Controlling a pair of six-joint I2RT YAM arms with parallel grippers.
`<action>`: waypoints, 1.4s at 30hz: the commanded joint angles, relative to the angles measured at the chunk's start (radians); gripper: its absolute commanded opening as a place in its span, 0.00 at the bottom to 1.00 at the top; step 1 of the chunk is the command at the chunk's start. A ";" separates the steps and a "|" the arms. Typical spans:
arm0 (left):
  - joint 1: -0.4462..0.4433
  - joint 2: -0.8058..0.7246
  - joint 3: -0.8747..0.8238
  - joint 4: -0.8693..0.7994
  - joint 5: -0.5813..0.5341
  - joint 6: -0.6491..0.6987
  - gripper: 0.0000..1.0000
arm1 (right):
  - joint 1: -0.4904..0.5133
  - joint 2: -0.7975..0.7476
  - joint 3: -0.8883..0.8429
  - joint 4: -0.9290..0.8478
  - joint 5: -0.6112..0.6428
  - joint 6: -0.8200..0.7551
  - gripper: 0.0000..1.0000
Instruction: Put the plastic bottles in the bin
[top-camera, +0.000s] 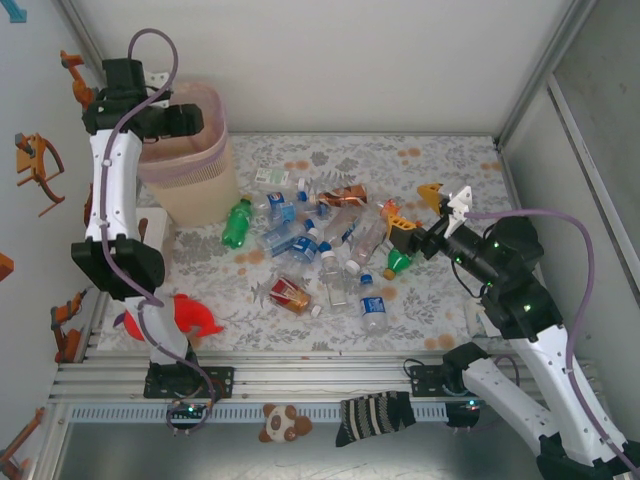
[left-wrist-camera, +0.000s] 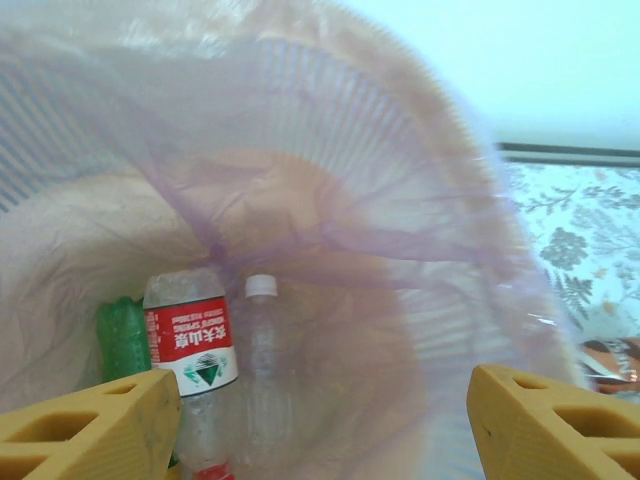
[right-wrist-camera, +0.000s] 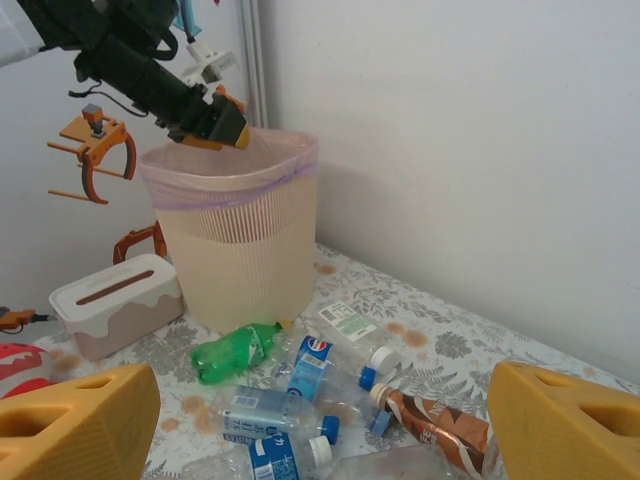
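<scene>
The bin (top-camera: 205, 190), beige with a pink bag, stands at the back left. My left gripper (top-camera: 192, 120) hangs open over its mouth with nothing between its fingers (left-wrist-camera: 90, 430). Inside the bin (left-wrist-camera: 420, 250) lie a red-labelled clear bottle (left-wrist-camera: 190, 350), a white-capped clear bottle (left-wrist-camera: 262, 340) and a green one (left-wrist-camera: 122, 340). Several plastic bottles (top-camera: 310, 240) lie heaped mid-table, with a green bottle (top-camera: 237, 222) nearest the bin. My right gripper (top-camera: 410, 203) is open and empty at the heap's right edge, above the bottles (right-wrist-camera: 330, 375). It faces the bin (right-wrist-camera: 240, 260) and the left gripper (right-wrist-camera: 215, 125).
A white box (right-wrist-camera: 115, 300) sits in front of the bin, and a red toy shark (top-camera: 190, 315) lies at the front left. Orange tools (top-camera: 35, 165) hang on the left wall. A panda toy (top-camera: 283, 422) and a striped sock (top-camera: 375, 415) rest on the front rail.
</scene>
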 joint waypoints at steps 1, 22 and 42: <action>-0.037 -0.083 -0.004 0.001 0.013 0.034 0.75 | 0.004 0.001 0.004 0.016 0.003 0.003 0.84; -0.319 -0.414 -0.620 0.173 -0.179 -0.005 0.73 | 0.004 0.052 -0.007 0.047 -0.028 0.023 0.84; -0.318 -0.363 -1.098 0.430 -0.305 -0.043 0.75 | 0.004 0.062 -0.019 0.055 -0.016 0.046 0.83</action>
